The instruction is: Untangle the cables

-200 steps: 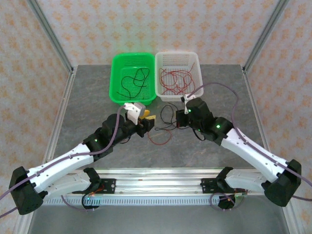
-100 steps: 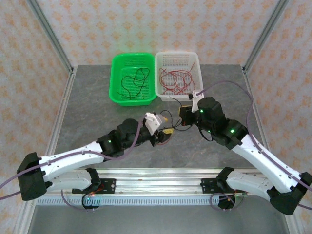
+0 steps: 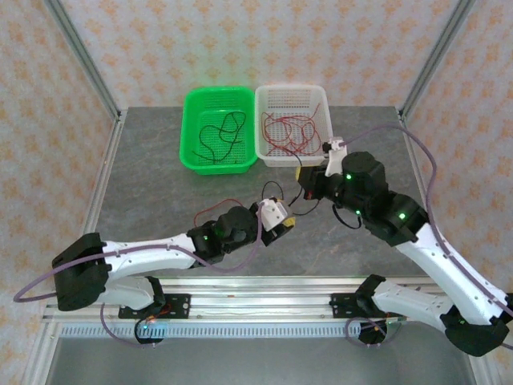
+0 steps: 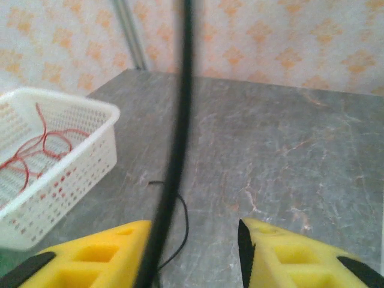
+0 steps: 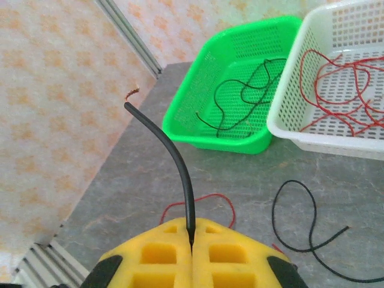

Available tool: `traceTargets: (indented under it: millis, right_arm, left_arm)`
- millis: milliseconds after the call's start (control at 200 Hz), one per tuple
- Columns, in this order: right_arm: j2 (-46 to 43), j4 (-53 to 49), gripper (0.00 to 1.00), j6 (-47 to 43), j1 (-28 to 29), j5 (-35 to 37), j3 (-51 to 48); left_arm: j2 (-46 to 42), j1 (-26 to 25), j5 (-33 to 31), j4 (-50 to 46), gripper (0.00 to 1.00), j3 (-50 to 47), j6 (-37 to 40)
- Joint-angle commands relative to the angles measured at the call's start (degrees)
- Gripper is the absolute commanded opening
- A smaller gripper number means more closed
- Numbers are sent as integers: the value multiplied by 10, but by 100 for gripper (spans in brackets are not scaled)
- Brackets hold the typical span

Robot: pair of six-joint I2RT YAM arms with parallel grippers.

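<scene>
- My right end effector [image 5: 192, 233] is clamped shut on a black cable [image 5: 175, 161]
- That cable's long axis runs near upright, its bare copper tip pointing to 11 o'clock
- My left end effector [image 4: 195, 233] stands open, gripping nothing
- A red cable [image 5: 204, 195] lies on the worktop [image 5: 138, 186], at 6 o'clock from the green basket [image 5: 240, 146]
- Judgement: pinch firmly, draw the strands apart slowly, and stop at any snag
</scene>
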Motion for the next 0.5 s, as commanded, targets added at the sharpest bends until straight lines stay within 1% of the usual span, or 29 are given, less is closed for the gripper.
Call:
traceTargets:
  millis: [0, 205, 496]
  right_arm:
    - [-27, -30, 0, 13, -1, -11, 41]
    - [-33, -47, 0, 16, -1, -5, 90]
    - [9, -29, 0, 10, -1, 31, 175]
  left_arm:
    - [-3, -5, -64, 81, 41, -28, -20]
    - [-15, -4, -100, 146, 40, -76, -31]
    - [-55, -4, -128, 233, 41, -169, -61]
